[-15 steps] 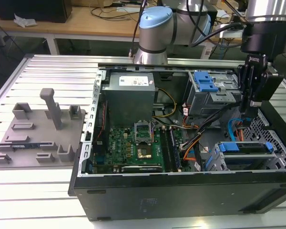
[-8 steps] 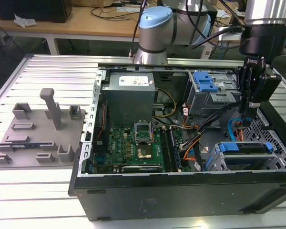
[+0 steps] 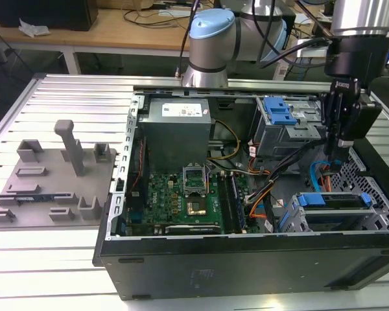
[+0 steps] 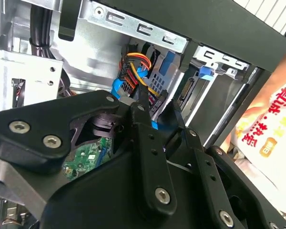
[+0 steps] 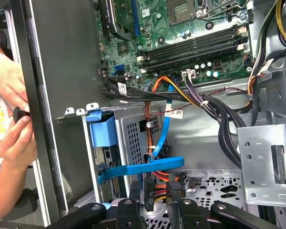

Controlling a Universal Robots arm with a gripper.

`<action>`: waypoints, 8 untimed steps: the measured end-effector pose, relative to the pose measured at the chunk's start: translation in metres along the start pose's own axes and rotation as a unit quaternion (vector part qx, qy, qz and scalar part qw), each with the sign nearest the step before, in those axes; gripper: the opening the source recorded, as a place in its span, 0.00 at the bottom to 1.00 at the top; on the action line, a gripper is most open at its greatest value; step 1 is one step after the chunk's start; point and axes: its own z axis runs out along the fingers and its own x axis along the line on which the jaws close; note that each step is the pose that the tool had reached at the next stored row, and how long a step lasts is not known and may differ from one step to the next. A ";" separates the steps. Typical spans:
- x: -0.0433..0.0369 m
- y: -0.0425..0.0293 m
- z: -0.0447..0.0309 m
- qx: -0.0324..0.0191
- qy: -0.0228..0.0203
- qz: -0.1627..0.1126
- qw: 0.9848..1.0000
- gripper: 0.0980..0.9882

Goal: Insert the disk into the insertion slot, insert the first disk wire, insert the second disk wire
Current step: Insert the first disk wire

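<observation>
The disk [image 3: 330, 200], in its blue carrier, sits inside the insertion slot [image 3: 290, 219], the low grey perforated cage at the exterior view's right front of the open computer case. The carrier's blue handle [image 5: 101, 130] sticks out of the cage. My gripper [image 3: 340, 159] hangs just behind the cage, open. In the first wrist view its fingertips [image 5: 133, 191] straddle a black connector [image 5: 150, 187] on orange and yellow wires. A flat blue wire [image 5: 143, 169] runs across just beyond the tips. In the second wrist view my gripper [image 4: 158, 107] points at a coloured wire bundle [image 4: 132, 64].
A taller grey cage with a blue latch [image 3: 279, 113] stands to the left of my gripper in the exterior view. The motherboard [image 3: 181, 194] and power supply [image 3: 178, 120] fill the case's middle. A person's hands [image 5: 12, 133] are just beyond the case's outer wall. A grey fixture plate [image 3: 52, 181] lies at the exterior view's left.
</observation>
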 end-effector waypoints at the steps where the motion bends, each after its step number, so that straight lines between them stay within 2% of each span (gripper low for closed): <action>1: -0.0005 0.0000 0.0002 0.000 0.000 0.000 1.000 0.28; 2: -0.0009 0.0001 0.0003 0.000 0.001 -0.001 1.000 0.26; 3: -0.0013 0.0002 0.0005 0.001 0.001 -0.001 1.000 0.19; 4: -0.0017 0.0003 0.0007 0.001 0.001 -0.001 1.000 0.19; 5: -0.0019 0.0003 0.0008 0.001 0.002 -0.002 1.000 0.08; 8: -0.0019 0.0003 0.0008 0.001 0.002 -0.002 1.000 0.08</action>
